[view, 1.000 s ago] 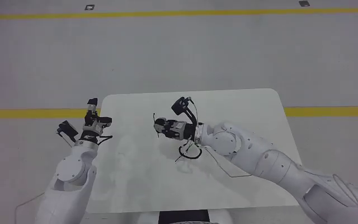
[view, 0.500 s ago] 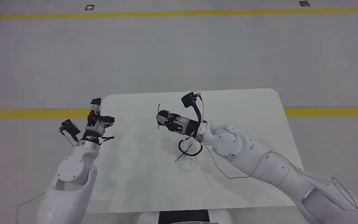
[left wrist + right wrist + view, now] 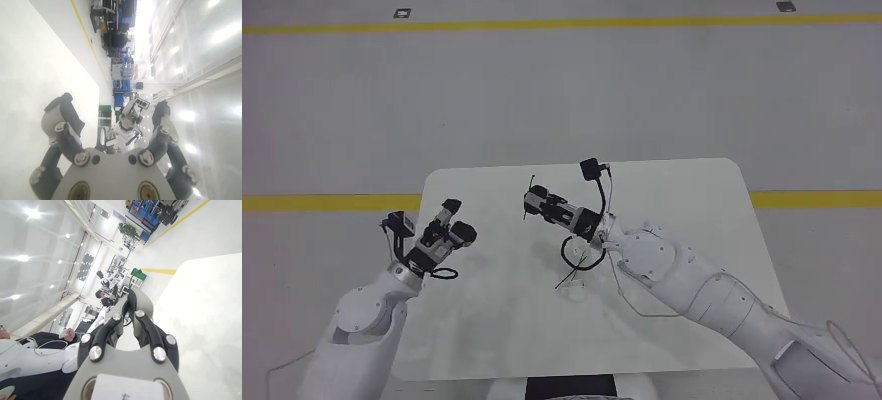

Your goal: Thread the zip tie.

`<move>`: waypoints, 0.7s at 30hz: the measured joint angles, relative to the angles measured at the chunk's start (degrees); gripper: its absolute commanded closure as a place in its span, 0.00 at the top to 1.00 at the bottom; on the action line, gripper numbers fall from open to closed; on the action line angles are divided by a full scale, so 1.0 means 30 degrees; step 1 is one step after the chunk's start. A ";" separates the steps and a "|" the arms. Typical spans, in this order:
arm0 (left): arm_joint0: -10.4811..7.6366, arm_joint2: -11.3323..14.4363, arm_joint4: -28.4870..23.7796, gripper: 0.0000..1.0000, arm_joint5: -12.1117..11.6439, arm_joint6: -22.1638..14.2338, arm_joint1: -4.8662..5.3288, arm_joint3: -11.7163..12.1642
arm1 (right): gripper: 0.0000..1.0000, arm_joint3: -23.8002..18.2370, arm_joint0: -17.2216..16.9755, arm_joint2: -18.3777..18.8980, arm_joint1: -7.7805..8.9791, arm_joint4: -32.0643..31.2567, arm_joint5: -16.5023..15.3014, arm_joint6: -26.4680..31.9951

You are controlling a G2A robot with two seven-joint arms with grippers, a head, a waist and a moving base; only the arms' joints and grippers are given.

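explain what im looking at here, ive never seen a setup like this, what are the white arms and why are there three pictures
This is a two-armed robot working at a white rounded table. The top picture looks down from a camera above the arms. The other two come from a camera on each wrist, looking out past that arm's claw, so the room behind appears tipped.

The left claw is open and holds nothing; it is near the table's left edge. The right claw is over the middle of the table, shut on a thin black plastic zip tie that sticks out beyond its tips.

On the table beneath the right arm lies a small thin item, too small to identify.
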 measured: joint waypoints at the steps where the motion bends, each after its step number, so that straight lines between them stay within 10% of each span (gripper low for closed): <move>1: 0.0000 0.0001 -0.0012 1.00 0.0003 0.0085 -0.0001 0.0000 | 0.00 0.0000 0.0000 0.0000 0.0000 0.0000 0.0000 0.0000; 21: 0.0076 0.1307 -0.3274 1.00 -0.1478 -0.2557 -0.0135 0.0230 | 0.00 -0.0599 -0.1624 0.0147 -0.1308 0.0991 0.3526 -0.3181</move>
